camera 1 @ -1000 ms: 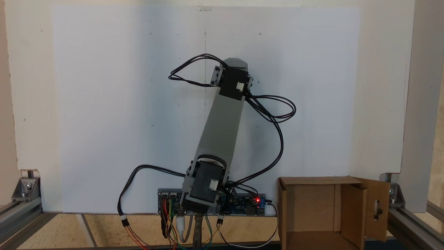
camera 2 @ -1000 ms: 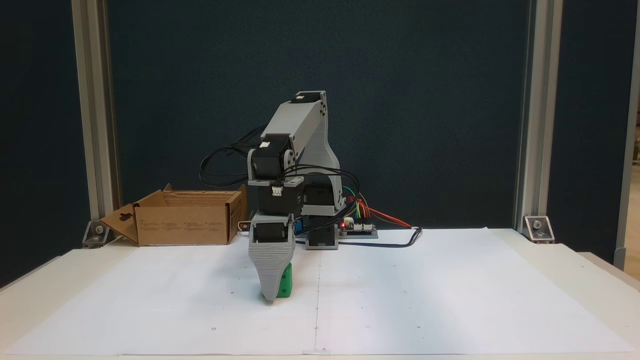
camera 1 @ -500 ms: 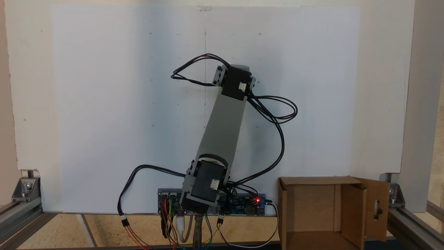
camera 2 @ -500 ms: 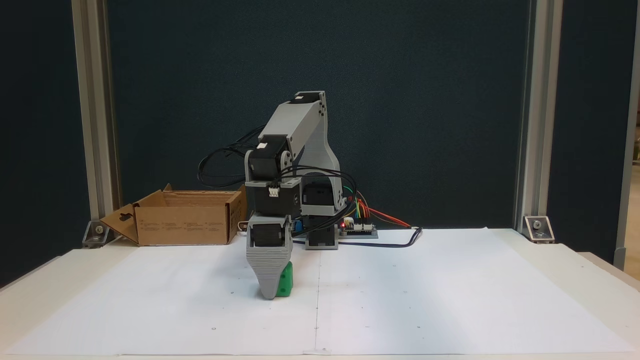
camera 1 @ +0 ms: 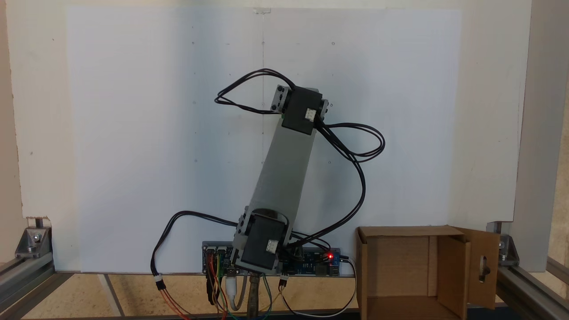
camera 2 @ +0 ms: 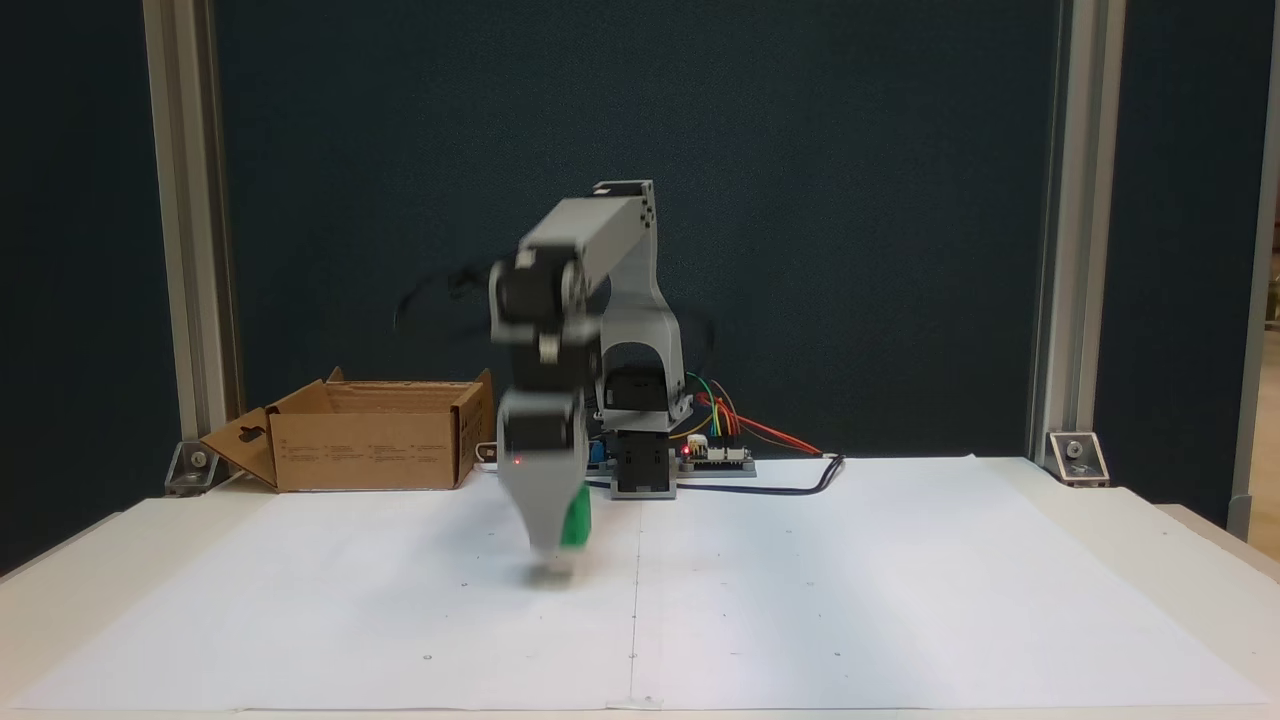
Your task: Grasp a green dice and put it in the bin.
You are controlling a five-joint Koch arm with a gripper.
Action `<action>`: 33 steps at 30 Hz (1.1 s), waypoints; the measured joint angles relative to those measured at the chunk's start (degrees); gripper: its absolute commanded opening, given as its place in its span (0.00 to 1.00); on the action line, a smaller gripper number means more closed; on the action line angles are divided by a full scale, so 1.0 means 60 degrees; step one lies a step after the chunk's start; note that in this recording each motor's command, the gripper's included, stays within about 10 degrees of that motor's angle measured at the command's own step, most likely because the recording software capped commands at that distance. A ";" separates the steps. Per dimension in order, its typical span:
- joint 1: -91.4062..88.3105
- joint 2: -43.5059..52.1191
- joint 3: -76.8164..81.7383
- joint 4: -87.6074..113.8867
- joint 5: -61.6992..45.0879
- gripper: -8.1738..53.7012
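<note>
Lifted off the worktop (camera 2: 900,560) since earlier: green dice (camera 2: 575,520) | pincer (camera 2: 560,535) closed on it, frame centre | grasp done; carry to bin (camera 2: 370,450), centre-left, remains

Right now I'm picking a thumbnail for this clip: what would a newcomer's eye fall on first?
First, the bright green dice, the one vivid colour in the front-facing fixed view, blurred beside the grey gripper above the white paper. Then the grey arm with looping black cables, slanting across the middle of the view from above. Last, the brown bin at left by the frame post.
</note>
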 measured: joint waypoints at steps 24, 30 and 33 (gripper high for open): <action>0.6284 0.1978 -0.3662 0.3706 0.0264 0.32; 1.0444 0.1978 -0.3662 0.2959 -0.0864 0.32; 1.2466 0.1978 -0.3662 0.2695 -0.1392 0.32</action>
